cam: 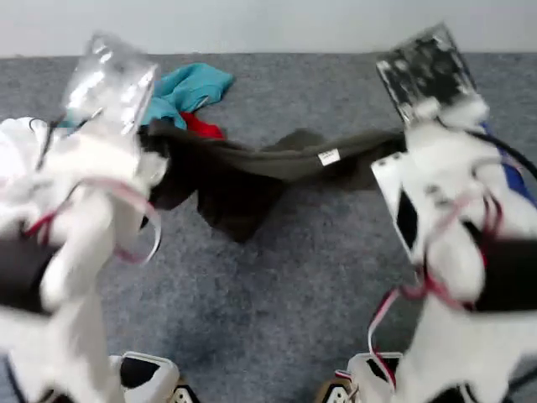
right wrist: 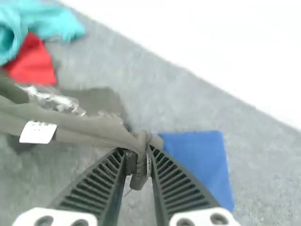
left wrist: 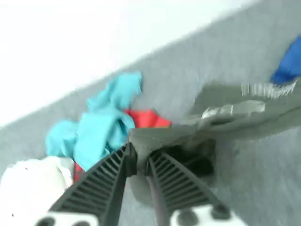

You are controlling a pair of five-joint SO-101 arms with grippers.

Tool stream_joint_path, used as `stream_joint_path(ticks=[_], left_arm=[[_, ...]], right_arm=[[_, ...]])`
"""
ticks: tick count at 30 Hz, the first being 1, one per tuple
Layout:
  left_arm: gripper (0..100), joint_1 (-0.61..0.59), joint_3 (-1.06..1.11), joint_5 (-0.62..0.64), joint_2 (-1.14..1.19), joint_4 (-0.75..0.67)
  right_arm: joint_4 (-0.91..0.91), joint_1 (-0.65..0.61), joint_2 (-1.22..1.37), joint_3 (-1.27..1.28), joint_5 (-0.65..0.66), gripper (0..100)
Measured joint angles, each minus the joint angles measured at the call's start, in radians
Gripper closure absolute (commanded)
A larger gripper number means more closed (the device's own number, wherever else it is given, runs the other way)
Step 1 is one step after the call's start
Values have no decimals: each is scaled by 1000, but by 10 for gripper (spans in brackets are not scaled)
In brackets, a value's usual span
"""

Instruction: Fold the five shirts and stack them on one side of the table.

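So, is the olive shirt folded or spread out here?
Not folded: the olive shirt hangs bunched and stretched between the left hand and right hand, each pinching one end.

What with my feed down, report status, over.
Left claw and right claw shut on olive shirt, stretched between them. Teal shirt, red shirt heaped behind. Nothing blocking.

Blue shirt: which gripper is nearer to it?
Right. The right gripper, shut on one end of the olive shirt, is beside the blue shirt; the left gripper grips the other end, far across, near the teal shirt.
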Motion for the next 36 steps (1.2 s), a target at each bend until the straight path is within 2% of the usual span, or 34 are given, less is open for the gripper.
stream_joint_path(ticks=[5, 15, 21, 29, 36], left_arm=[[981, 0, 0, 2, -144, -6], [981, 0, -2, 2, -239, -43], [981, 0, 44, 2, -87, -72], [981, 0, 51, 2, 178, -216], [981, 0, 20, 5, 222, -270]], right_arm=[[0, 0, -112, -12, -21, 990], [0, -2, -255, -20, -21, 990], [0, -2, -169, 89, -21, 990], [-80, 0, 18, 133, -5, 990], [-147, 3, 81, 130, 9, 990]])
